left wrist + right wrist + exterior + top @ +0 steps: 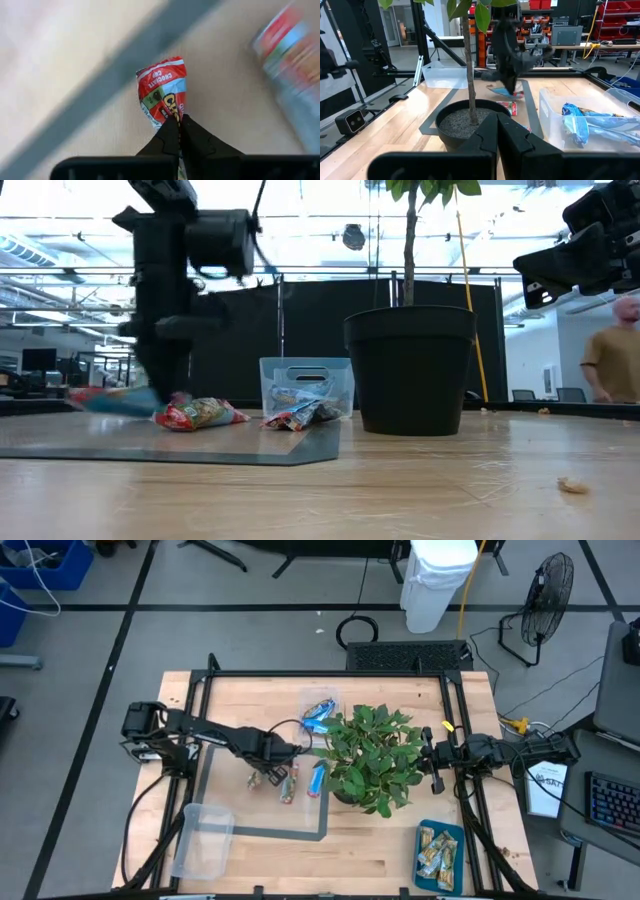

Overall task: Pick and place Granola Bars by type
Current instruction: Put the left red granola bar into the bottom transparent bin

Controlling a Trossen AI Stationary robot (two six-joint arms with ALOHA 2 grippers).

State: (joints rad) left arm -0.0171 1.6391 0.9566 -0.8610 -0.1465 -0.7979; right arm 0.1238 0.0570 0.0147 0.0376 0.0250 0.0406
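Observation:
My left gripper [266, 774] points down over the grey-taped area and is shut on a red-and-tan granola bar [163, 95]. In the low view this bar [110, 400] is blurred beside the gripper. A second red bar [290, 784] and a blue bar [318, 778] lie flat just to its right. Blue bars fill a clear tub [320, 712] at the far side, and green-and-beige bars lie in a teal tray [438, 852]. My right gripper [497, 131] is shut on nothing and held level at the table's right, facing the plant. My left gripper pinches the red-and-tan bar's wrapper at one end [172, 116] between its two fingertips [192, 134], coming from above and pointing down. The rest of the bar stretches away from the fingers. Whether it is clear of the table I cannot tell.
A potted plant [370, 755] in a black pot [410, 370] stands mid-table, right of the bars. An empty clear tub [205, 838] sits at the near left. Grey tape [268, 832] marks a rectangle on the wood. A person [612, 360] stands beyond the table.

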